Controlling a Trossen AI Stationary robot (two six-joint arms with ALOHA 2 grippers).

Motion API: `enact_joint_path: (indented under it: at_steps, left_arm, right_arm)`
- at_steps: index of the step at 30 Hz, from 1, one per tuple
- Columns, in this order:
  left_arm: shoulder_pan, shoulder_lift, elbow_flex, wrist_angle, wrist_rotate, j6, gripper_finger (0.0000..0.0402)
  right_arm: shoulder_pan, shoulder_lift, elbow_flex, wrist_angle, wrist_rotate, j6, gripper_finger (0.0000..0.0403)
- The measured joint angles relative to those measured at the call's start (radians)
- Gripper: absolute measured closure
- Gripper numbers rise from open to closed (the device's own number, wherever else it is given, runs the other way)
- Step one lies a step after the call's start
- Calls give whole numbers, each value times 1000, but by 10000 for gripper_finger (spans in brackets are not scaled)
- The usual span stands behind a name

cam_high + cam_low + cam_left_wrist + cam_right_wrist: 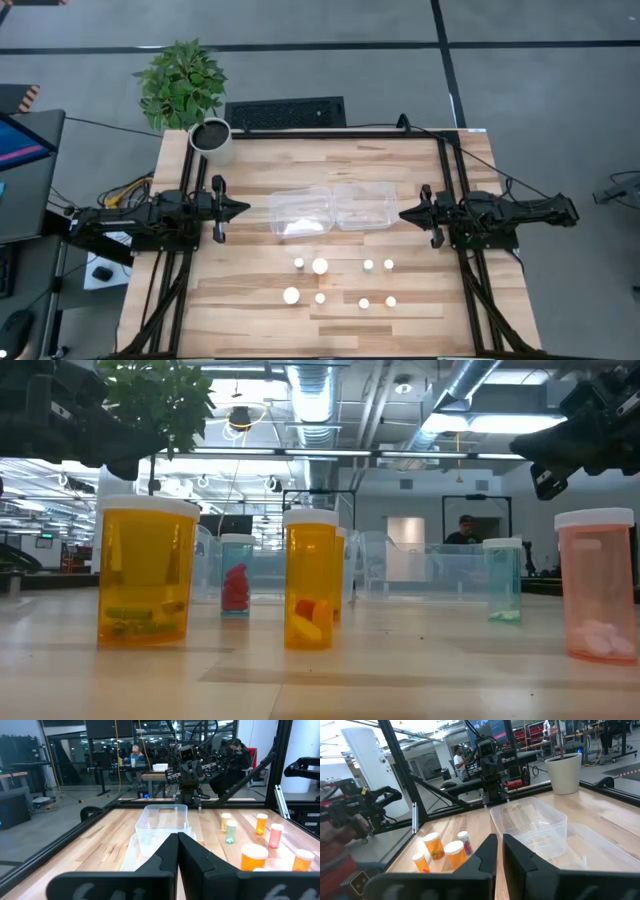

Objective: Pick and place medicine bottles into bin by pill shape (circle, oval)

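Medicine bottles (320,266), eight of them, stand upright in two rows near the table's front edge, apart from the two clear bins (335,210). They look light, rigid and slick-walled, best pinched across the body below the white cap. Left gripper (240,209) and right gripper (407,213) hover level beside the bins, fingers together, holding nothing.

Centre of desk (250,170): two clear bins (332,210) touching side by side, between the left tool (243,209) and right tool (405,213).
Front strip: eight medicine bottles (320,266) in two loose rows, gaps between them.
Back corner: plant pot (211,138).
Bare wood: desk sides, back centre.
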Motion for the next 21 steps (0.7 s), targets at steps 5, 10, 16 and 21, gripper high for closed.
enact_joint_path:
  at_steps: [5,10,16,21]
  left_arm:
    - [0,0,0,0,0,0,401]
    - [0,0,0,0,0,0,401]
    - [0,0,0,0,0,-1,401]
    - [0,0,0,0,0,-115,401]
  right_arm:
    - [0,0,0,0,0,0,360]
    - [0,0,0,0,0,0,360]
    - [0,0,0,0,0,0,360]
    - [0,0,0,13,2,-88,360]
